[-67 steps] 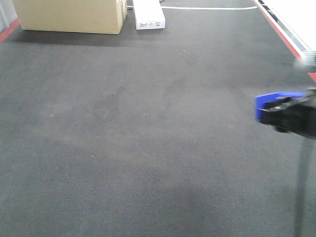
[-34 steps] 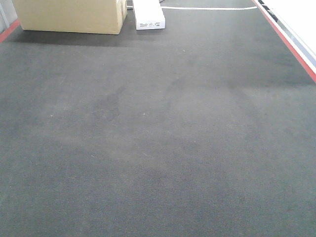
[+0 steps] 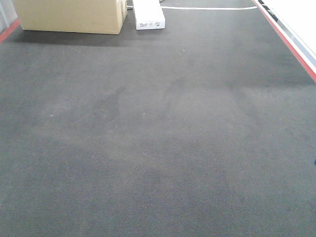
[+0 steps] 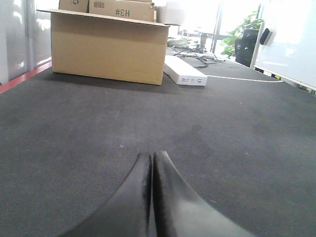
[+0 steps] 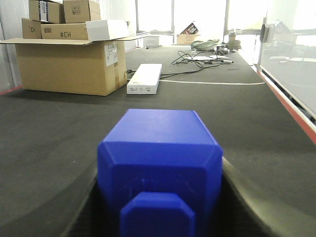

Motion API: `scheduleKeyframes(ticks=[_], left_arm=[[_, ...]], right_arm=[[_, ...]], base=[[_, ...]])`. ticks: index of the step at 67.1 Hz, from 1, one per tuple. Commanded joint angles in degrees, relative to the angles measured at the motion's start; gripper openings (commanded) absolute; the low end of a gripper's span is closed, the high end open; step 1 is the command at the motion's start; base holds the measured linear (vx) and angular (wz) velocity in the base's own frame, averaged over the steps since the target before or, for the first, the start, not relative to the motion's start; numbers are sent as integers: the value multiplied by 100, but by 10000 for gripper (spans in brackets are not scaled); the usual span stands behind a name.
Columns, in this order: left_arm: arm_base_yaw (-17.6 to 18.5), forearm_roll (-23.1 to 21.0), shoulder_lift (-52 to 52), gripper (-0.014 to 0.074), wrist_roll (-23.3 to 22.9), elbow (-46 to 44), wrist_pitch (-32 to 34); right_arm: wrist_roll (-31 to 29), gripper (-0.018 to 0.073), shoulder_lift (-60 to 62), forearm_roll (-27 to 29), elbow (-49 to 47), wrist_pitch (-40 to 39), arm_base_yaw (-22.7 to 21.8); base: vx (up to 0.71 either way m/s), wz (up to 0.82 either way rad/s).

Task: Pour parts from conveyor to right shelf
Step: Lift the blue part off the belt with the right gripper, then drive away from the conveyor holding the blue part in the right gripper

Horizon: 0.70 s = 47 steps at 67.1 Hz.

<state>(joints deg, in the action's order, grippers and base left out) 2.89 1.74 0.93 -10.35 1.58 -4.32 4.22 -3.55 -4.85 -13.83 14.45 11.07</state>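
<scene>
Right gripper (image 5: 160, 200) clamps a small bright blue plastic block (image 5: 159, 148), lower centre (left gripper (image 4: 152, 165) pinched together, empty); shelf delivery seemingly remains.

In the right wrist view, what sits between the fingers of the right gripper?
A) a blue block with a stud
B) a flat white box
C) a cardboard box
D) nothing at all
A: the blue block fills the gap of the right gripper, with dark fingers at each side; the white box and the cardboard box stand far off on the conveyor.
</scene>
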Motion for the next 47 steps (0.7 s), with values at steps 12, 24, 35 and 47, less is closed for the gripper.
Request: scheduleKeyframes(ticks=[12, 24, 35, 47], left_arm=[[16, -49, 53, -6, -25, 128, 432], [16, -49, 53, -6, -25, 128, 432], [16, -49, 53, -6, -25, 128, 432], [16, -49, 53, -6, -25, 128, 432]], right_arm=[[-23, -4, -62, 132, -158, -393, -31], [-33, -4, -62, 132, -158, -393, -31], [-48, -4, -62, 132, -158, -393, -31], [-48, -4, -62, 132, -158, -393, -31]], base=[[0, 0], [0, 0], [0, 0], [0, 0]])
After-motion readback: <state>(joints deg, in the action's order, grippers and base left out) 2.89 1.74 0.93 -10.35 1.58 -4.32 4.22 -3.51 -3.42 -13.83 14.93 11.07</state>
